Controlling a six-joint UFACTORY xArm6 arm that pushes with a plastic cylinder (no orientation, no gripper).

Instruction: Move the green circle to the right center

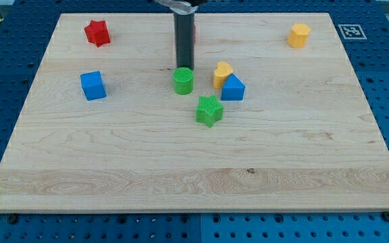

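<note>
The green circle [184, 81] is a short green cylinder near the middle of the wooden board [194, 175], slightly above centre. My tip [183, 67] stands just above the green circle in the view, touching or nearly touching its top edge. The dark rod runs straight up from there to the view's top.
A green star [209, 111] lies below right of the circle. A yellow heart [222, 73] and a blue triangle block [232, 88] sit close to its right. A blue cube [93, 86] is at the left, a red star [97, 32] top left, a yellow hexagon block [299, 34] top right.
</note>
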